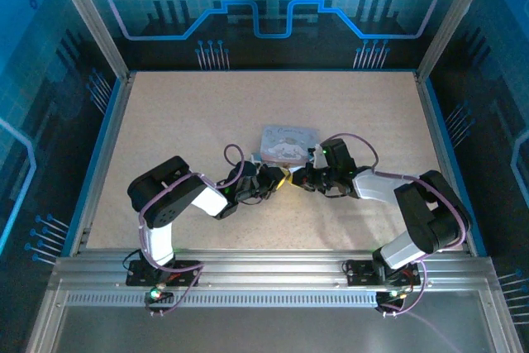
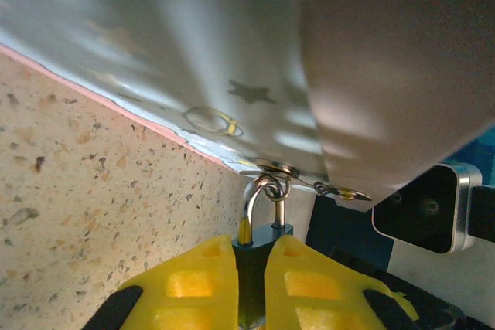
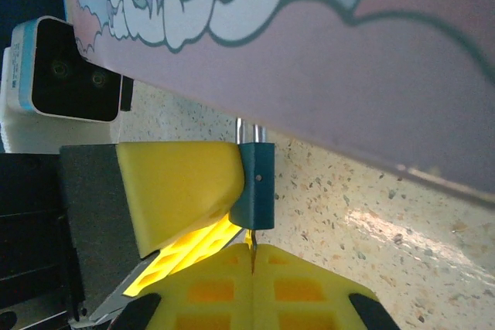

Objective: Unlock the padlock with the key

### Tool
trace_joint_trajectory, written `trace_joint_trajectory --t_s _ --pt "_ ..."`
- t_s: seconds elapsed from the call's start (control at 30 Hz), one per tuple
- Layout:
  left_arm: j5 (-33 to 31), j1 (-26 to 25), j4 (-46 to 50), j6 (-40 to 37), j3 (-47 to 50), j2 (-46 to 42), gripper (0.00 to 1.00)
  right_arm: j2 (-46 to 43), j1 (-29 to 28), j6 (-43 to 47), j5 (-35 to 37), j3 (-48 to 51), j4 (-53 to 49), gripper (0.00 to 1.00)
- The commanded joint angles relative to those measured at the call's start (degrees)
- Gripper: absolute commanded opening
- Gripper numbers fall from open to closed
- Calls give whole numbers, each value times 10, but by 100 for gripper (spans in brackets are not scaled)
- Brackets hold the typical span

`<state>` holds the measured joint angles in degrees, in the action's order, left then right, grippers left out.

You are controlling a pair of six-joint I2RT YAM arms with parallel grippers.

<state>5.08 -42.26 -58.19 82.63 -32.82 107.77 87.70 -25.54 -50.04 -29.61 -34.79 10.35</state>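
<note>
So here's where we're at: the padlock point(image 3: 256, 183) hangs by its shackle off the hasp on the tin point(image 3: 371, 59), on the tin's near edge, with its body pointing straight away from the tin. Our left gripper point(image 2: 254, 256) is clamped on the padlock body, pads on both sides. Our right gripper point(image 3: 252, 259) is pinched tight on the key point(image 3: 252, 242), just a thin sliver poking out between its pads. What matters is the line-up. The key sits right at the padlock's end farthest from the tin, tip aimed toward the tin along the body's long axis. It looks to be touching that end face, but we can't tell if it's actually in the keyhole. Next push should go straight toward the tin, we reckon.
</note>
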Motion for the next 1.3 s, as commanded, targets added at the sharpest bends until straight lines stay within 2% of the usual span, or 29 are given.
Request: trace_joint_trajectory --t_s 0.0,0.17,0.43,0.83,1.0,1.1,1.27 --pt "4 -8 -28 -1 -5 0 5 -14 -2 -12 -25 9 11 9" --pt "2 -8 -25 -2 -3 -5 1 -30 3 7 -19 14 -2 18" --pt "-8 -9 -3 -9 0 -22 0 -73 19 59 2 10 -69 35" --pt "-17 -9 22 -13 -1 -43 0 -236 52 249 62 -46 -215 57" --pt "-19 -9 44 -16 -2 -53 0 -296 52 330 59 -63 -221 69" --pt "-22 -8 44 -16 0 -56 0 -327 53 376 59 -68 -220 73" --pt "-23 -9 50 -13 0 -60 0 -384 52 459 85 -43 -186 85"
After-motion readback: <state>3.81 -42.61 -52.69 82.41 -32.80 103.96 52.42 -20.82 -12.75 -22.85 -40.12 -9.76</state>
